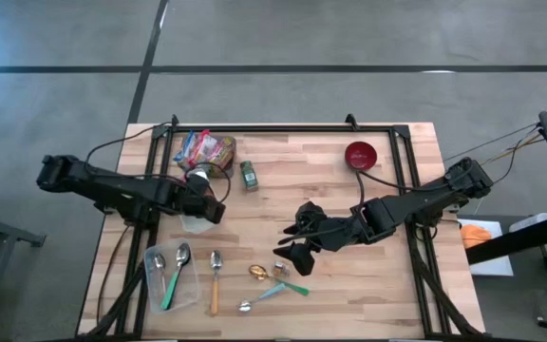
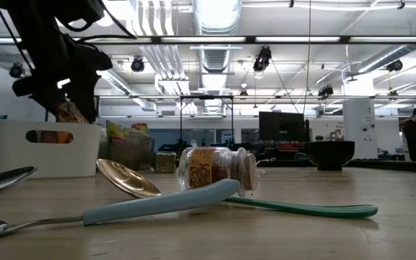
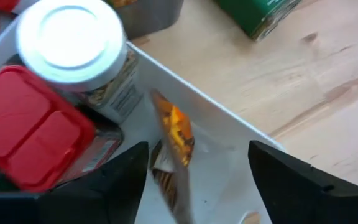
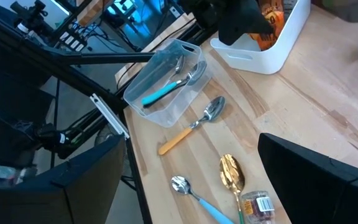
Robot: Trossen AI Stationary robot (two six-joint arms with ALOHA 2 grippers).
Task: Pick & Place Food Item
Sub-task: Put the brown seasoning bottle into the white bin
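Spoons: five — two in clear tray [image 1: 195, 292], three loose on tabletop [image 1: 368, 285]. One red bowl [image 1: 361, 155]. One green tin [image 1: 249, 176]. One small spice jar [image 1: 280, 271]. One white bin [image 4: 272, 46].

Wooden table [image 1: 283, 204] with white bin [image 1: 196, 220], spoons, red bowl [image 1: 361, 154], clear tray [image 1: 171, 278].

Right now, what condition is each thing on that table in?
Left gripper: open, over the white bin.
Orange snack packet: between the left fingers, standing in the bin.
White-lidded jar: upright, lid on.
Small glass jar: lying on its side.
Right gripper: open, holding nothing.
Clear tray: holds spoons.
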